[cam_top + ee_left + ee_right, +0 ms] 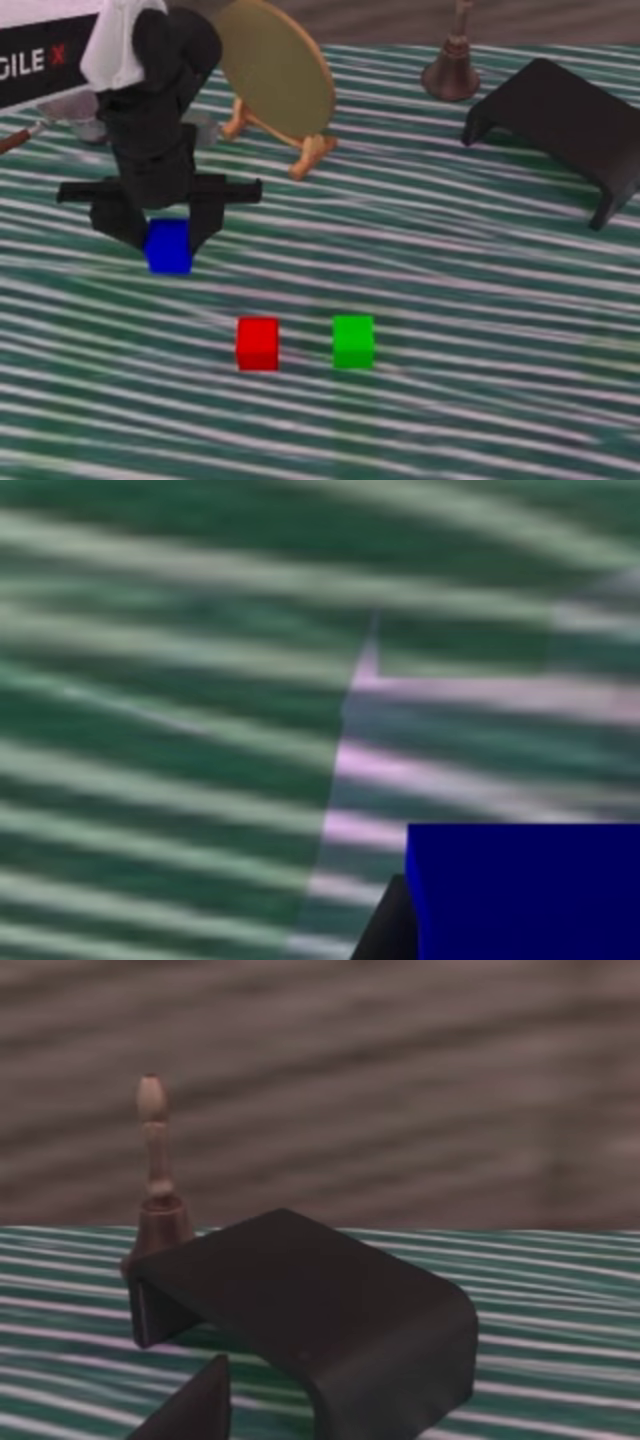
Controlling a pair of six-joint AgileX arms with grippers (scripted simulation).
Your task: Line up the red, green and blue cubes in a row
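Here the left claw [166, 240] stands clamped on the blue cube [168, 246], which sits up-left of the red cube [258, 343] and green cube [353, 341] pair; the row's open end lies right of green.

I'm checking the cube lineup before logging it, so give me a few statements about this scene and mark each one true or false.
1. The left end effector straddles the blue cube. True.
2. The red cube touches the green cube. False: striped cloth shows between them.
3. All three cubes sit in one row. False: blue lies farther back and left.
4. A wooden disc stands behind the cubes. True.
5. The green cube lies left of red. False: it lies right.
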